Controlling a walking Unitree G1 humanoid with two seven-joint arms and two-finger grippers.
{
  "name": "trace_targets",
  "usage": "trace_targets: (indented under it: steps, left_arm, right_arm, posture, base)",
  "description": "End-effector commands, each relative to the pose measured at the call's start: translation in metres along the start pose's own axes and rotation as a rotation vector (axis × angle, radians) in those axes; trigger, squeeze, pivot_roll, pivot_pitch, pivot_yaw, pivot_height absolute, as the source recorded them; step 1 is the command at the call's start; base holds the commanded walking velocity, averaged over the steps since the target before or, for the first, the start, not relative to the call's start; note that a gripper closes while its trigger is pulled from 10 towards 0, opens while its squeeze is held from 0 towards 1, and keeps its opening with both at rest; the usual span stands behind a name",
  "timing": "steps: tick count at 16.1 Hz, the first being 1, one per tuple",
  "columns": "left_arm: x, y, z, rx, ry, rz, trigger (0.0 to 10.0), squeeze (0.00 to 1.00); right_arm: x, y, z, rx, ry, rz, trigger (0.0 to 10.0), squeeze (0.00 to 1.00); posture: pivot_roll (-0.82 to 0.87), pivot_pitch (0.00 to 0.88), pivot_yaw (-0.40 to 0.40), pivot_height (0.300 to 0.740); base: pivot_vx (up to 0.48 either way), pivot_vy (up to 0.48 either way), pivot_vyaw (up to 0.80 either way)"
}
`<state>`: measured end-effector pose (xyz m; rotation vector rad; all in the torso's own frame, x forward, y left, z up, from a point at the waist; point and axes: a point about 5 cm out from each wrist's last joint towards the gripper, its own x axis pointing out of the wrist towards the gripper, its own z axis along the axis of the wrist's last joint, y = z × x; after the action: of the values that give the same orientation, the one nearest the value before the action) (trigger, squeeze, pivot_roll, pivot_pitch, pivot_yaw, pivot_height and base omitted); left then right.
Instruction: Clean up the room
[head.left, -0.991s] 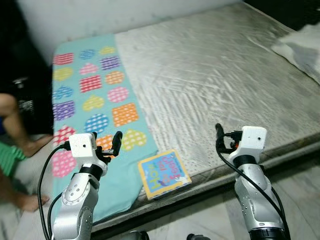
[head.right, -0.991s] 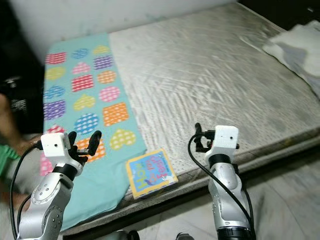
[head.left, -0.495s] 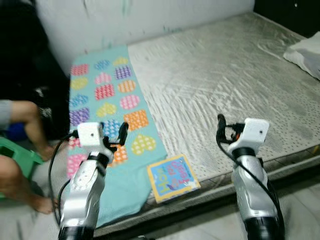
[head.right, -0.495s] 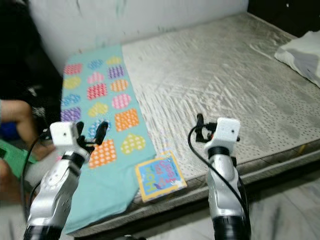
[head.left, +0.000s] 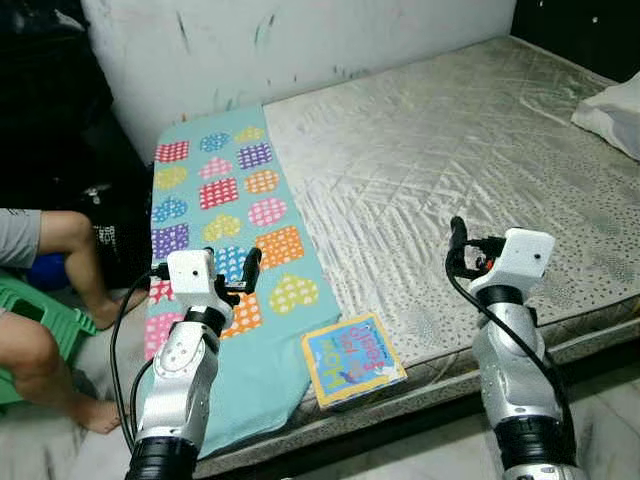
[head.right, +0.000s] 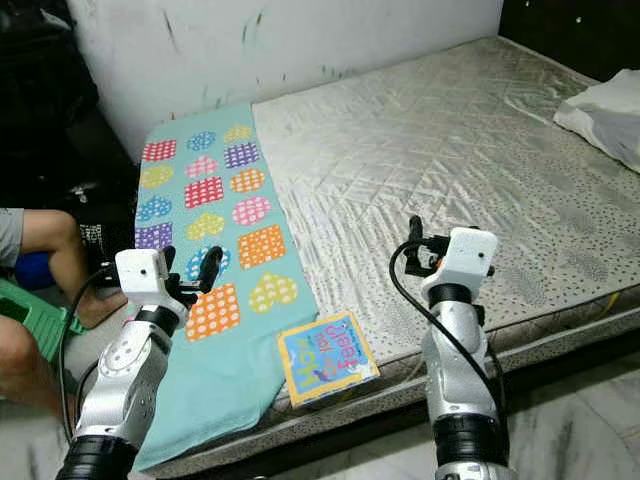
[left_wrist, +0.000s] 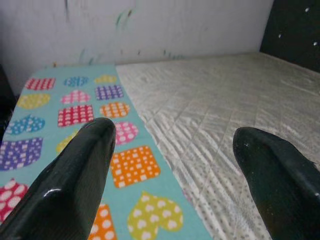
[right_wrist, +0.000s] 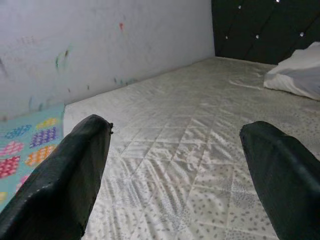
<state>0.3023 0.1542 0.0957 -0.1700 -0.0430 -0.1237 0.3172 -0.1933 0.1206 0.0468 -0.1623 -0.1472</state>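
**Both grippers raised and empty before the bed**

Compared with a second ago, the camera has pulled back and up: more of the marked white wall (head.left: 300, 40) is in frame, and the square blue and yellow picture book (head.left: 353, 360) sits further right in the picture, though its place on the bed edge is unchanged. Both arms keep their raised posture.

Left gripper (head.left: 240, 275): fingers spread wide apart, nothing held. It hovers over the near part of the turquoise cloth printed with coloured hearts and squares (head.left: 225, 210). In the left wrist view one black finger (left_wrist: 75, 180) stands over that cloth, and the other over the bare mattress. The picture book lies below and to the inner side of this gripper, flat, at the cloth's near corner and close to the mattress edge.

Right gripper (head.left: 458, 245): fingers likewise well apart, nothing held. It hangs above the grey quilted mattress (head.left: 450, 150), near its front edge. The book lies about midway between the two arms and lower in the picture than both grippers.

Beyond the right gripper, a white pillow (head.left: 612, 105) rests on the far right of the mattress. Outward of the left arm, a person's bare legs (head.left: 45, 300) show beside a green plastic stool (head.left: 40, 320) on the floor.
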Motion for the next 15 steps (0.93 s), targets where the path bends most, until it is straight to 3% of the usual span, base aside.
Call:
trace_targets:
  steps: [1, 5, 7, 9, 13, 15]
  left_arm:
    - [-0.005, 0.009, -0.003, 0.029, 0.007, 0.015, 10.0, 0.0]
    - [-0.004, 0.0, -0.009, 0.021, 0.037, -0.025, 10.0, 0.0]
    - [-0.006, 0.0, -0.011, -0.012, 0.024, 0.017, 10.0, 0.0]
    - [-0.015, 0.0, -0.014, -0.028, 0.015, 0.06, 10.0, 0.0]
    - [-0.04, 0.017, -0.021, -0.04, 0.016, 0.176, 10.0, 0.0]
    - [-0.04, 0.017, -0.021, -0.04, 0.016, 0.176, 10.0, 0.0]
  right_arm:
    - [-0.005, 0.001, -0.004, 0.005, 0.002, 0.008, 10.0, 0.0]
    - [-0.012, 0.004, -0.011, -0.019, 0.028, 0.021, 10.0, 0.0]
    - [-0.011, 0.009, -0.012, -0.053, 0.041, 0.09, 10.0, 0.0]
    - [-0.008, 0.011, -0.013, -0.074, 0.062, 0.142, 10.0, 0.0]
    - [0.002, 0.033, -0.013, -0.092, 0.079, 0.26, 10.0, 0.0]
    - [0.002, 0.033, -0.013, -0.092, 0.079, 0.26, 10.0, 0.0]
  posture:
    - [-0.12, 0.0, 0.195, 0.74]
    - [-0.14, 0.0, 0.207, 0.74]
    - [-0.12, 0.0, 0.145, 0.74]
    - [-0.09, 0.0, 0.091, 0.74]
    - [-0.04, 0.0, 0.027, 0.74]
    - [-0.04, 0.0, 0.027, 0.74]
  base:
    - [0.0, 0.0, 0.0]
    - [0.0, 0.0, 0.0]
    - [0.0, 0.0, 0.0]
    - [0.0, 0.0, 0.0]
    - [0.0, 0.0, 0.0]
    - [0.0, 0.0, 0.0]
